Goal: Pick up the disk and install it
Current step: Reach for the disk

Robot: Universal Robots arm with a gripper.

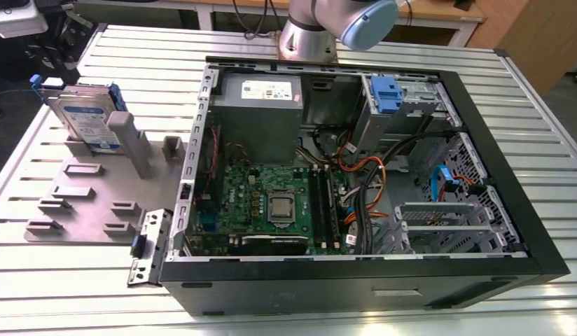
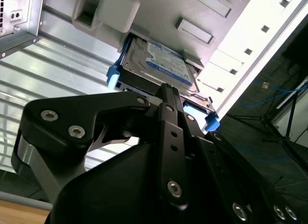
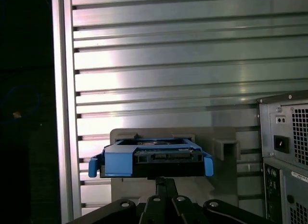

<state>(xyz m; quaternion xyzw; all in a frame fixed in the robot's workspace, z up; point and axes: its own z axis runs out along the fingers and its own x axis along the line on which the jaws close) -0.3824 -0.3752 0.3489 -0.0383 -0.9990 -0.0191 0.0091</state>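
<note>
One disk [image 1: 86,120], standing on end in grey holder [image 1: 83,183], long axis upright; upper edges free; gripper [image 3: 161,184] closed together, holding nothing.

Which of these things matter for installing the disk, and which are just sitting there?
Job: disk standing in the grey rack; tool facing it; open computer case.
Lying about: power supply box, fitted blue caddy, circuit board, slatted table.
</note>
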